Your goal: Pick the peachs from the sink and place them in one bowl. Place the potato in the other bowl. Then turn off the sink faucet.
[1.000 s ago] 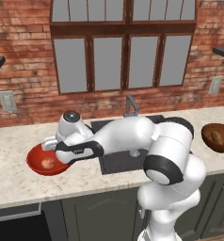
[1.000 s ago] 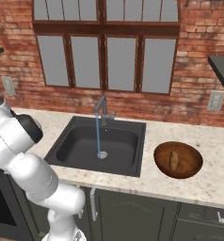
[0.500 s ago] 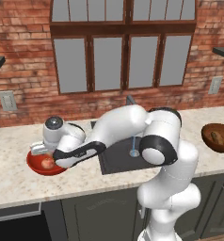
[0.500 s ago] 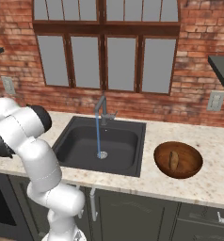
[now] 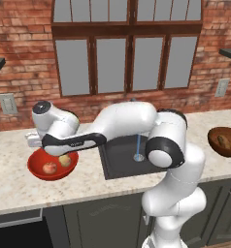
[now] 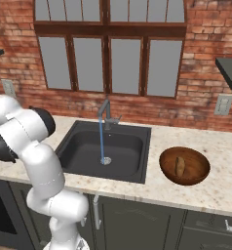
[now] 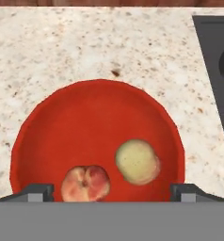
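Observation:
Two peachs lie loose in the glossy red bowl (image 7: 48,122) on the counter left of the sink (image 6: 84,146): a reddish one (image 7: 85,183) and a paler yellow one (image 7: 137,161). In the left base view they show as the reddish peach (image 5: 50,167) and the pale peach (image 5: 64,160) in the red bowl (image 5: 37,172). My gripper (image 7: 112,192) hangs above the bowl, open, with its tips wide apart and clear of the fruit. The potato (image 6: 180,166) rests in the brown wooden bowl (image 6: 167,157) right of the sink. Water runs from the faucet (image 6: 105,113) to the drain.
The sink's dark edge (image 7: 217,56) lies to the right in the hand view. My arm reaches across the basin (image 5: 122,167) toward the left. The brown bowl (image 5: 215,133) stands at the far right of the counter. A brick wall and windows rise behind.
My hand has lifted from inside the red bowl to above it, and the jaws have spread wider. The pale peach now lies free beside the reddish one.

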Controlling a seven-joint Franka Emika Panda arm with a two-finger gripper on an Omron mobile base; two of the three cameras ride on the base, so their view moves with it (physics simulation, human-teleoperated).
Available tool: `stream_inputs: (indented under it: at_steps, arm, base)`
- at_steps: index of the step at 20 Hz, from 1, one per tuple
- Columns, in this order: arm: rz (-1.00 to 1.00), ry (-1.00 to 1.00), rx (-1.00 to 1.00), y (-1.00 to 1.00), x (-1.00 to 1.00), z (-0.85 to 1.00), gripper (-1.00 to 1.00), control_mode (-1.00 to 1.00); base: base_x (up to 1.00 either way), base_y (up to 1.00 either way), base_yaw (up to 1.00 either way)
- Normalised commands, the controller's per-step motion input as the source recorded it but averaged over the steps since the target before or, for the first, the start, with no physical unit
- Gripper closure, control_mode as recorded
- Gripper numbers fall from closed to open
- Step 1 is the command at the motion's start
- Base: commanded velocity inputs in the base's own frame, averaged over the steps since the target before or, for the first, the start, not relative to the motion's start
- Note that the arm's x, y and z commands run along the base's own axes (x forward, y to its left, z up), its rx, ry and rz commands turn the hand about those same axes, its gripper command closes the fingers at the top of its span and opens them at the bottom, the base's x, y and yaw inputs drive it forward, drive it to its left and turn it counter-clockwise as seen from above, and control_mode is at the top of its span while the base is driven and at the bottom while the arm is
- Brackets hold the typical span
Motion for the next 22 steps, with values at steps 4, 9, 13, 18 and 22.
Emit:
stream_inputs:
  at_steps: [4,9,13,18,22]
  arm:
    - [-0.13,0.00,0.00,-0.74,-0.14,0.67,-1.00,-1.00]
    - [-0.09,0.00,0.00,-1.00,-0.25,0.34,-1.00,-1.00]
    - [-0.03,-0.02,0.00,-1.00,-0.31,0.27,-1.00,-1.00]
    - [0.00,-0.12,0.10,-1.00,-0.57,0.63,-1.00,-1.00]
    - [0.06,-0.16,0.09,-1.00,-0.49,0.56,-1.00,-1.00]
  base:
    - [0.00,0.00,0.00]
    - [0.00,0.00,0.00]
    - [0.00,0.00,0.00]
    - [0.00,0.00,0.00]
    - [0.00,0.00,0.00]
